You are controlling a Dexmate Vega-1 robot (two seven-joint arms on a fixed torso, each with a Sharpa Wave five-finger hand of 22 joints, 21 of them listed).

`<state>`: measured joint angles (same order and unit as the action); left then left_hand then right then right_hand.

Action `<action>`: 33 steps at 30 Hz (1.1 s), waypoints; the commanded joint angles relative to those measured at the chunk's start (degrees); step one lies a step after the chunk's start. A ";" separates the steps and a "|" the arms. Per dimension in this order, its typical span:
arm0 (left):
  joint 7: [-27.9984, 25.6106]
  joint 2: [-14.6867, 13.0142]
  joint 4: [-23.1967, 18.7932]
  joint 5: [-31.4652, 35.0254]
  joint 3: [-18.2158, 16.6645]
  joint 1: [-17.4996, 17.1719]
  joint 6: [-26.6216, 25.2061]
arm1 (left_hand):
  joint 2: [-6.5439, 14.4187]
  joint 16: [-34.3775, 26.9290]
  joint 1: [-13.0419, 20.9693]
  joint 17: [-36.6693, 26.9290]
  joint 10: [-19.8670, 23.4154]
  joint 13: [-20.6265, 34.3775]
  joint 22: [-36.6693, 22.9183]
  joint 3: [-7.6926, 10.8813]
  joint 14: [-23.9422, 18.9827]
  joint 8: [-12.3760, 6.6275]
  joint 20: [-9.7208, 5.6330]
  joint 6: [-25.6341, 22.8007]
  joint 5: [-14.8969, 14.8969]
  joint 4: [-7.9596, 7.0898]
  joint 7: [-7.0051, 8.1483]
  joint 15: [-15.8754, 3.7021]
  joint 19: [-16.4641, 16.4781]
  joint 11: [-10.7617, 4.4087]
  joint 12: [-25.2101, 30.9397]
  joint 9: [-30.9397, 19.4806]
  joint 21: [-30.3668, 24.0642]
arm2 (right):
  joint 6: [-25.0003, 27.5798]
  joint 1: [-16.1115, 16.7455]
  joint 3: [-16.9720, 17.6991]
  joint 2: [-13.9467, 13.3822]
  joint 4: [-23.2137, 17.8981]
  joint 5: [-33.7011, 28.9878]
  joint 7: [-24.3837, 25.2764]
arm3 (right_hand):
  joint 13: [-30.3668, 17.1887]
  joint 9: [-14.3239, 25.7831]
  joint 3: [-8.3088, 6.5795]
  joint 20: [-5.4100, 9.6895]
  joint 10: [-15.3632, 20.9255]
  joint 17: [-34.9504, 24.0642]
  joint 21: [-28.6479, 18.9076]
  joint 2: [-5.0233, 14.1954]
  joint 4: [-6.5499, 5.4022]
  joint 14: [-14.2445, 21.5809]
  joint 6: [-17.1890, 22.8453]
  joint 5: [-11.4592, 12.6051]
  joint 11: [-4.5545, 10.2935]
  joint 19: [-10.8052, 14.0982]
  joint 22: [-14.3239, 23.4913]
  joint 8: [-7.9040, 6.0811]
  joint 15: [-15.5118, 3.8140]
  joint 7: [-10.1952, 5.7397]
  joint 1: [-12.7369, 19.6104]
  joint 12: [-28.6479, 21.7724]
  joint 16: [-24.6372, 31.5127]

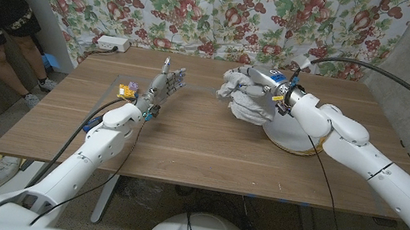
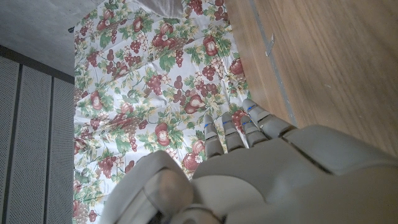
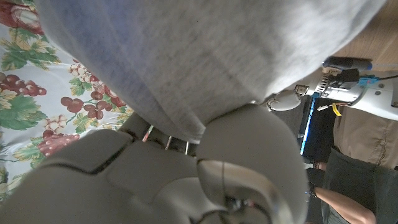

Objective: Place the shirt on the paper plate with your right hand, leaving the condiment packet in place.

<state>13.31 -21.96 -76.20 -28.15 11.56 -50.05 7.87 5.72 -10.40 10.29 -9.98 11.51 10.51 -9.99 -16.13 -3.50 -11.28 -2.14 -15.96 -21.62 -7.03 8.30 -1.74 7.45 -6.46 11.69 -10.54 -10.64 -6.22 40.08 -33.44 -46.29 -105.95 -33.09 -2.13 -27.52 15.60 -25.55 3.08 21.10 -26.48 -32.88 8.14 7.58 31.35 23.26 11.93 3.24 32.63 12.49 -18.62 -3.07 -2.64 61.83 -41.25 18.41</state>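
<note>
Above the wooden table [image 1: 183,149], the right hand [image 1: 263,87] grips the crumpled grey cloth shirt [image 1: 242,96], the white paper plate [image 1: 296,142] seemingly just right of it

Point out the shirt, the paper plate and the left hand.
shirt [image 1: 242,98], head view, middle of the bundle.
paper plate [image 1: 292,149], head view, front rim.
left hand [image 1: 161,87], head view, palm area.
</note>
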 commanded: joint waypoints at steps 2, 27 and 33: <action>0.43 -0.10 0.18 -0.21 -0.08 0.08 0.12 | 0.17 -0.23 0.33 -0.15 -0.32 0.24 -0.11 -0.18 -0.15 -0.19 -3.64 -0.55 0.08 -0.20 -0.14 -5.00 0.10 0.38 0.16 -0.15 -0.48 | 2.02 0.57 0.89 -0.91 -1.23 -0.23 0.71 | -0.12 0.09 -0.45 8.42 0.66 -0.07 -0.59 0.18 0.07 0.70 0.48 -0.24 -0.21 -0.13 -0.05 0.18 -9.76 0.03 -0.37 -0.26 -0.17; 1.34 0.07 1.11 -0.02 0.17 1.04 0.21 | 0.18 -0.20 0.36 -0.16 -0.57 0.22 -0.10 -0.18 -0.08 -0.11 -3.54 -0.58 0.09 -0.20 -0.22 -4.70 0.07 0.52 -0.03 -0.14 -0.47 | 7.11 2.64 3.55 -3.15 -4.18 -0.39 2.49 | -0.26 0.27 -0.66 8.34 0.80 -0.65 -1.42 0.19 0.46 1.55 1.04 -0.22 0.30 -0.27 -0.22 0.33 -9.93 -0.24 -0.52 -0.52 -0.36; 1.09 -0.01 0.76 0.01 0.10 0.83 -0.04 | 0.17 -0.20 0.36 -0.16 -0.52 0.22 -0.11 -0.19 -0.08 -0.14 -3.59 -0.73 0.09 -0.20 -0.28 -4.82 0.07 0.70 -0.03 -0.14 -0.48 | 8.62 3.30 4.20 -3.76 -4.88 -0.53 3.11 | -0.28 0.31 -0.68 8.29 0.77 -0.79 -1.57 0.18 0.57 1.56 1.07 -0.23 0.43 -0.38 -0.24 0.39 -9.95 -0.26 -0.48 -0.53 -0.42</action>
<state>14.52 -21.98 -75.26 -28.27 11.66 -49.21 8.09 5.72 -10.40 10.29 -9.98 10.97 10.51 -9.99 -16.13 -3.51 -11.28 -2.14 -16.36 -21.63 -7.03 8.09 -1.74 7.46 -5.93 11.68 -10.54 -10.64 -0.44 42.33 -30.31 -49.14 -109.69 -33.52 -0.18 -27.48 15.58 -25.94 3.07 21.57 -26.98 -33.94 8.14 7.98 32.27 23.85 11.93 3.38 32.65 12.20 -18.62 -3.19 -2.67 61.84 -41.65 18.14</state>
